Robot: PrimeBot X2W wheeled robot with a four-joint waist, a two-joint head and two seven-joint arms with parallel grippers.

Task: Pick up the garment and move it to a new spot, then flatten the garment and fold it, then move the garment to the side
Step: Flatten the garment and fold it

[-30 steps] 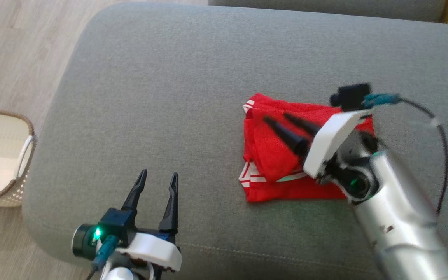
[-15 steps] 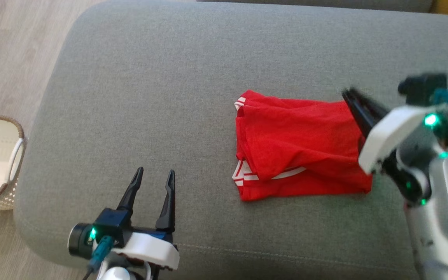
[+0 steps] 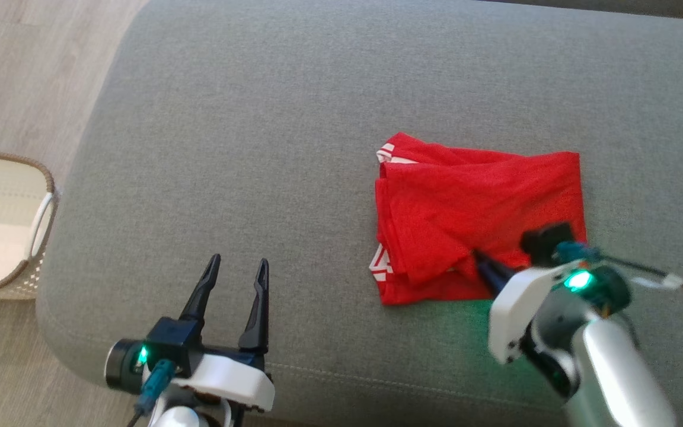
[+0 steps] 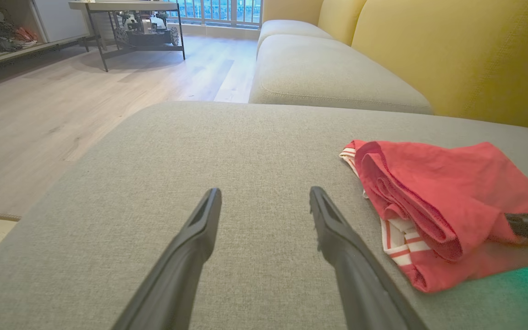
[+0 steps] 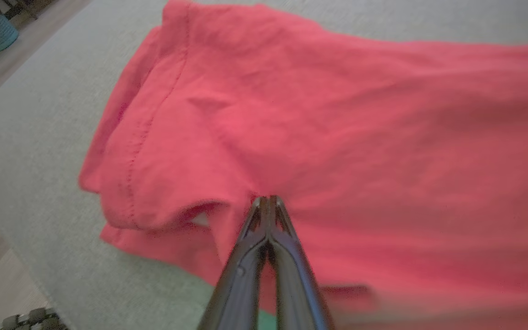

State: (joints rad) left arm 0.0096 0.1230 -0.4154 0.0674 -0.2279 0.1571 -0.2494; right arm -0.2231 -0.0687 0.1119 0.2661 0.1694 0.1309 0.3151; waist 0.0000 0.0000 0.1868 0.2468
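My right gripper (image 3: 475, 255) clamps the 6 o'clock fold of the red garment (image 3: 484, 190) to straighten it; my left gripper (image 3: 241, 261) rests apart at 8 o'clock.

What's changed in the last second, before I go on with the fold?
The right gripper swung from above the red garment out to its right edge, then in to its near edge, and closed; its tips now meet at a fold, grip unclear. The garment still lies folded on the grey cushion; the left gripper is still open.
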